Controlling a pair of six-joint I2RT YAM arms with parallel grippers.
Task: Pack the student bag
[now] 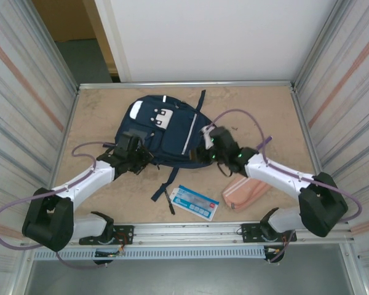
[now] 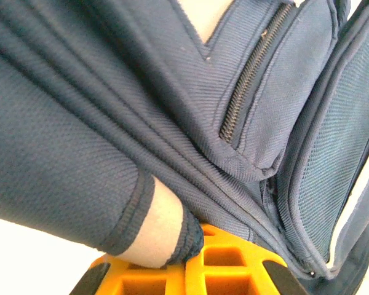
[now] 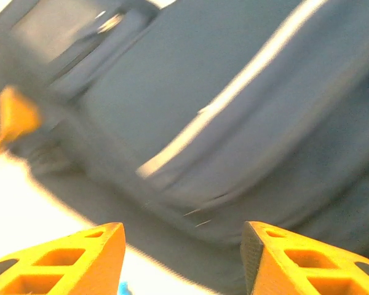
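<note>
Lab robot cell: corrugated walls (image 1: pixel 24 92) around an aluminium-framed table (image 1: pixel 277 104).

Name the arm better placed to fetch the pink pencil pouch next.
Right. The right gripper is open and empty, and the soft pink pencil pouch lies beside that arm. The left gripper is shut on the navy blue fabric backpack.
</note>
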